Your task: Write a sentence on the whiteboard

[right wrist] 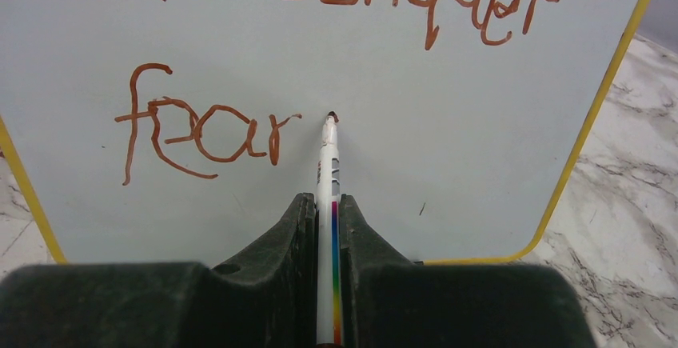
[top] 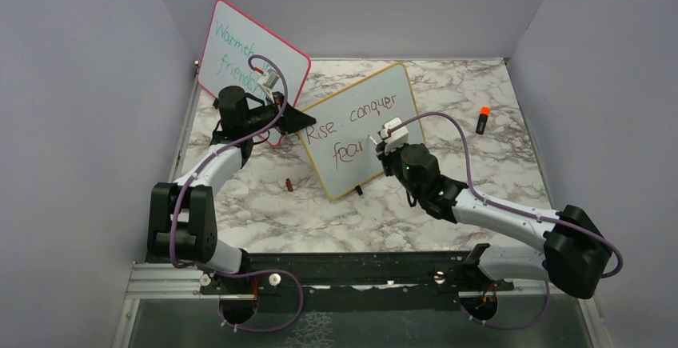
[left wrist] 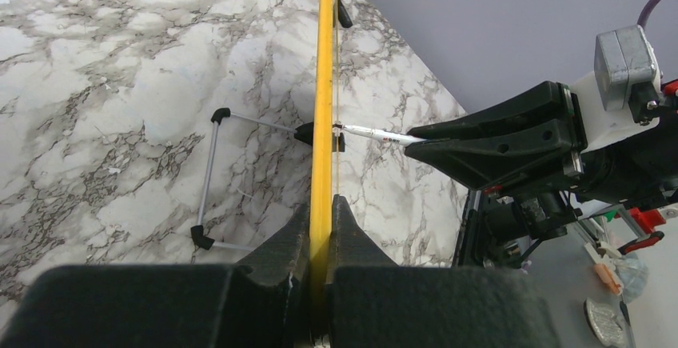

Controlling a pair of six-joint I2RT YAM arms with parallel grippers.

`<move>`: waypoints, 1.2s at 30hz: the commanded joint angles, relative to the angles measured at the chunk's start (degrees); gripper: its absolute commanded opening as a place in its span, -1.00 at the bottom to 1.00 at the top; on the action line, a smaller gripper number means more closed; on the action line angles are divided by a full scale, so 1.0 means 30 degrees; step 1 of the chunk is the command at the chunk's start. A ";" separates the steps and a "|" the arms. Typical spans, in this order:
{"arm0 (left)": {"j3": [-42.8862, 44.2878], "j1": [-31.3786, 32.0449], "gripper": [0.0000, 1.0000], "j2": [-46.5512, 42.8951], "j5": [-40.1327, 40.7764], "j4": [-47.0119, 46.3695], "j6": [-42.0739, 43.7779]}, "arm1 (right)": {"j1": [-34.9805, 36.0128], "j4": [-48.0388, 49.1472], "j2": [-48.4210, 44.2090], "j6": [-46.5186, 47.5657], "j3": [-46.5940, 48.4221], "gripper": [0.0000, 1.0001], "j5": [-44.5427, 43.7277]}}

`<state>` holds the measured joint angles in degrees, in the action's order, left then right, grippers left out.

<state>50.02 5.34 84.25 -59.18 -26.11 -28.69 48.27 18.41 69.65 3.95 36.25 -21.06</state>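
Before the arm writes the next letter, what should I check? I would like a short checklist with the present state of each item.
1. Left hand shut on the whiteboard frame: ok.
2. Right hand shut on the marker: ok.
3. Marker tip at the board, just right of "fear": ok.
4. Blank board right of the tip: ok.
5. Tip pressure sufficient: cannot tell.

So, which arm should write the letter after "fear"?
Right: the right gripper holds the marker, tip at the whiteboard just past "fear". The left gripper clamps the board's yellow frame.
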 commanded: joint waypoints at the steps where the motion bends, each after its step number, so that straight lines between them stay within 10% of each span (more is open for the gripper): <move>1: -0.0062 -0.0082 -1.00 0.0174 -0.0520 0.0324 0.0217 | -0.0085 0.0146 0.0090 -0.0114 0.0299 -0.99 0.1241; 36: -0.0062 -0.0082 -1.00 0.0116 -0.0468 0.0327 0.0250 | -0.0073 -0.3140 -0.0954 -0.1256 -0.0575 -0.99 0.0441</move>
<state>50.02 5.34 84.25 -59.20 -26.13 -28.67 48.25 12.29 67.68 0.89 34.81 -21.69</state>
